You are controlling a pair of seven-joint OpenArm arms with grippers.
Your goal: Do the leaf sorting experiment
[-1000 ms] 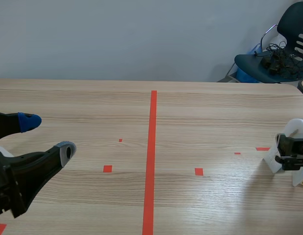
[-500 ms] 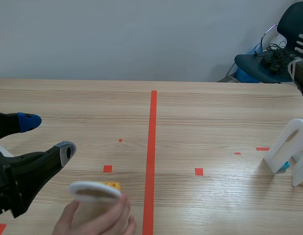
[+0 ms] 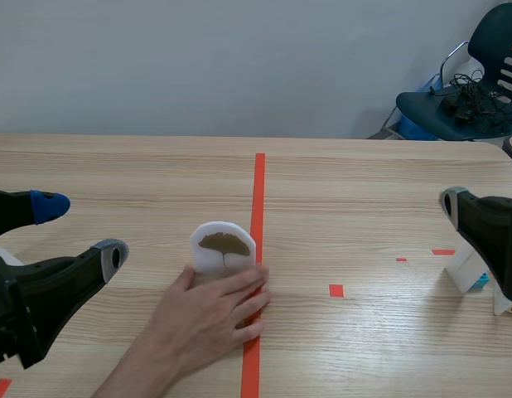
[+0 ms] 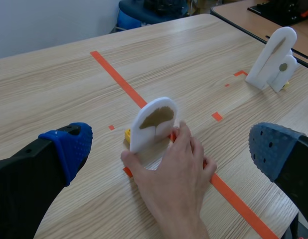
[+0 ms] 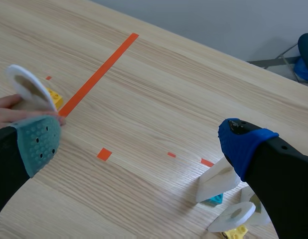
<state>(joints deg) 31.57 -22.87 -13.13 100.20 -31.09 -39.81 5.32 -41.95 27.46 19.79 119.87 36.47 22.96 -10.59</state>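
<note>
- Your left tool (image 3: 76, 230) hovers well above the left side of the light wooden worktop (image 3: 364, 182), its blue and grey pads spread wide apart with nothing between them.
- Your right tool (image 5: 141, 143) is also spread wide and holds nothing. It sits near the worktop's right edge.
- The white arched plaque (image 3: 224, 246) bearing a brown fan-shaped leaf (image 3: 223, 242) stands upright on a small yellow block (image 4: 128, 134). It is just left of the long orange-red tape line (image 3: 258, 199), close to the middle.
- A person's hand (image 3: 210, 311) comes in from the near edge. It lies flat with its fingers against the plaque's base and across the tape line.
- The plaque is ahead of your left tool and well apart from both tools. A broad stretch of wood lies between it and the right one.
- Three more white arched plaques (image 4: 273, 55) stand together by the right edge, just beside your right tool.
- A dark blue chair (image 3: 480, 91) stands beyond the far right corner.
</note>
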